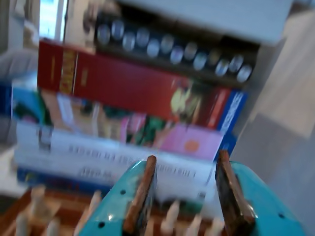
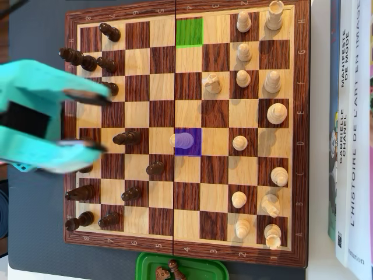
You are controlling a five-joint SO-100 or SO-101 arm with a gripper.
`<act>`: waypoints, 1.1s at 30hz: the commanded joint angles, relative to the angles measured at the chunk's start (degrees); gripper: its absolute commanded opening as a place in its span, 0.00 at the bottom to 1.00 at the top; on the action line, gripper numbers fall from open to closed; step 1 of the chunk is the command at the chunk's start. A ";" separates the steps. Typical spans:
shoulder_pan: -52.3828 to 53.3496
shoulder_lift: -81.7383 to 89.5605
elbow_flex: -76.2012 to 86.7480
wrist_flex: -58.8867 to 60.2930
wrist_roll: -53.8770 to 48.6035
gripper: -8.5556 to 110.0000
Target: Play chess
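Judged step: reach for light queen (image 2: 182,140) on purple-marked square (image 2: 195,142) at board centre; green-marked square (image 2: 189,31) near top edge in overhead view looks like target. Advice: cross above dark pieces (image 2: 127,137), descend straight, close low on stem. Gripper (image 2: 83,122) hovers over board's (image 2: 180,7) left side, blurred. Fingers (image 1: 141,196) part open, empty, touching nothing.

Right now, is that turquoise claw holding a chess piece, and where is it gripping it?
Nothing is held. In the wrist view the gripper has its fingers apart with only the stacked books and some pale chess pieces on the board showing between them.
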 commanded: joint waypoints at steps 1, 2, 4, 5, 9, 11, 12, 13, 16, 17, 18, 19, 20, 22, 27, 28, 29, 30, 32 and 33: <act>-1.93 0.53 0.44 6.50 0.35 0.22; -2.29 0.53 -0.70 9.40 0.53 0.22; -2.90 0.53 -4.31 16.35 1.41 0.22; -2.81 0.53 -6.50 20.04 1.49 0.22; -2.11 0.18 -15.73 35.33 1.41 0.25; -2.02 0.18 -19.51 42.01 1.41 0.28; -2.02 0.18 -20.92 44.91 1.41 0.30; -1.85 0.18 -22.41 47.64 1.41 0.31; 0.62 -0.09 -27.86 55.63 1.41 0.32; 1.49 -0.79 -30.41 58.62 1.41 0.32; 2.11 -2.20 -32.70 61.26 1.32 0.32; 2.46 -4.39 -35.16 63.90 1.32 0.32; 2.72 -7.38 -37.53 66.01 1.32 0.32; 2.90 -14.77 -42.36 69.43 1.05 0.32; 2.90 -33.22 -52.82 73.21 0.88 0.32; 2.90 -36.12 -53.88 72.86 0.97 0.32; 2.90 -39.29 -54.76 72.69 1.32 0.32; 2.90 -42.19 -55.46 72.69 1.32 0.32; 2.90 -47.72 -56.34 72.60 1.14 0.32; 2.90 -50.63 -56.95 72.60 1.05 0.32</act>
